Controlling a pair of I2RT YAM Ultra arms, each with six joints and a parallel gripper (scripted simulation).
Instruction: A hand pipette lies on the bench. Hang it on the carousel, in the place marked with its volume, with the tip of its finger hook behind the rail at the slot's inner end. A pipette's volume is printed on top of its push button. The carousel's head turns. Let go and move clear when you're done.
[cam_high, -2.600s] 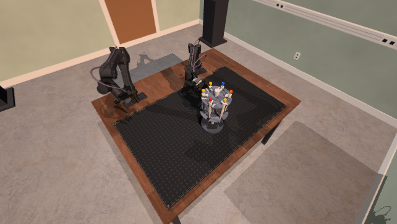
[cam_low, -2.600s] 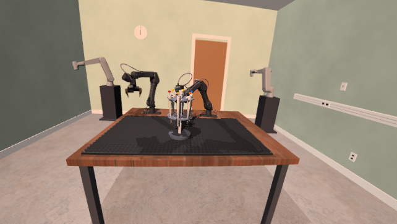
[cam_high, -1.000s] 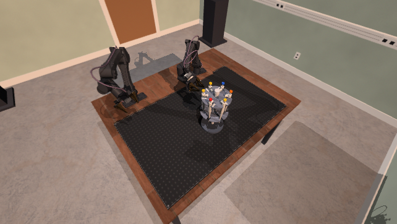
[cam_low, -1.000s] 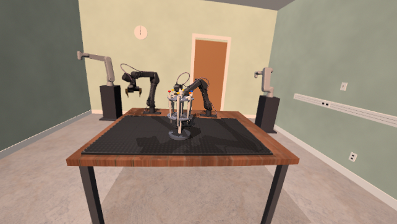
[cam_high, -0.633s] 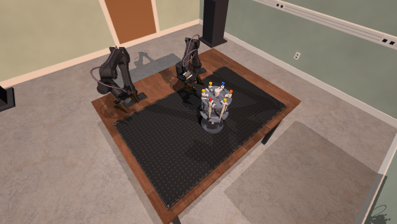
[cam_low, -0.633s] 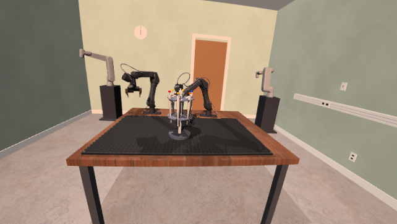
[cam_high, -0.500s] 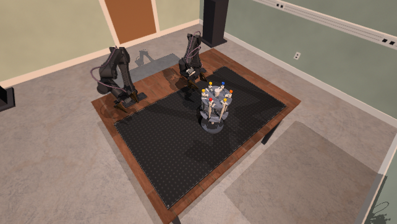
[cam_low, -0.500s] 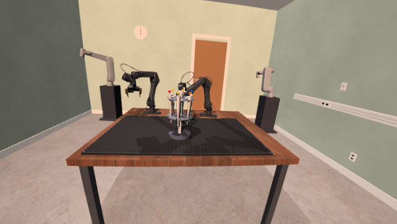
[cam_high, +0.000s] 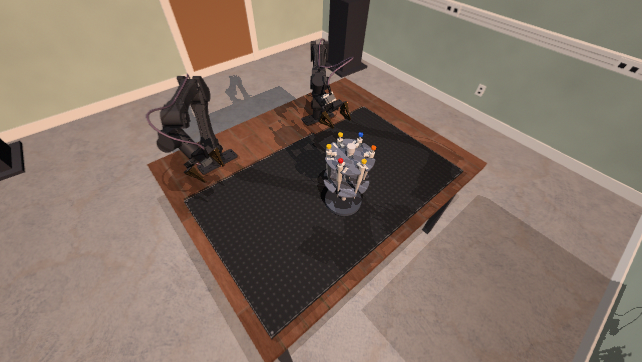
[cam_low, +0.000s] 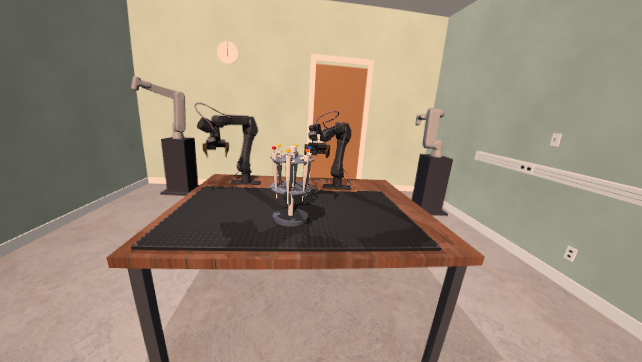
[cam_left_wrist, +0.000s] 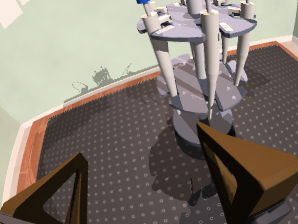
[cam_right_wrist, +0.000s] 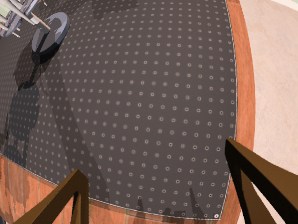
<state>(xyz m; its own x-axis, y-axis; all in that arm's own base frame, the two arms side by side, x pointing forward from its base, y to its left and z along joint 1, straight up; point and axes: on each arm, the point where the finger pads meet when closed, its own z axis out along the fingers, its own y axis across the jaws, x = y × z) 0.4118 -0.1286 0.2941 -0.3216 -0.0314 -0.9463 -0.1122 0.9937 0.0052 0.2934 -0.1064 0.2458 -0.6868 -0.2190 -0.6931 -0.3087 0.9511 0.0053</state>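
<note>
The grey carousel (cam_high: 343, 206) (cam_low: 290, 219) (cam_left_wrist: 187, 33) (cam_right_wrist: 50, 40) stands upright on the dark mat. Several white pipettes hang upright around its head, among them one with a red button (cam_high: 340, 161) (cam_low: 274, 148), one with a blue button (cam_high: 360, 135) (cam_left_wrist: 143, 1) and one with an orange button (cam_high: 373, 148). No pipette shows lying on the bench. Printed volumes and hook tips are too small to read. My left gripper (cam_high: 338, 121) (cam_left_wrist: 136, 146) is open and empty, behind the carousel on the arms' side. My right gripper (cam_high: 212, 171) (cam_low: 216, 153) (cam_right_wrist: 149, 164) is open and empty, away from the carousel.
The perforated mat (cam_high: 280, 250) (cam_low: 200, 230) (cam_left_wrist: 115, 125) (cam_right_wrist: 165, 85) covers most of the wooden table (cam_high: 225, 300) (cam_low: 295, 260). Both arm bases stand along the same table edge. Two pale arms on pedestals stand beyond the table.
</note>
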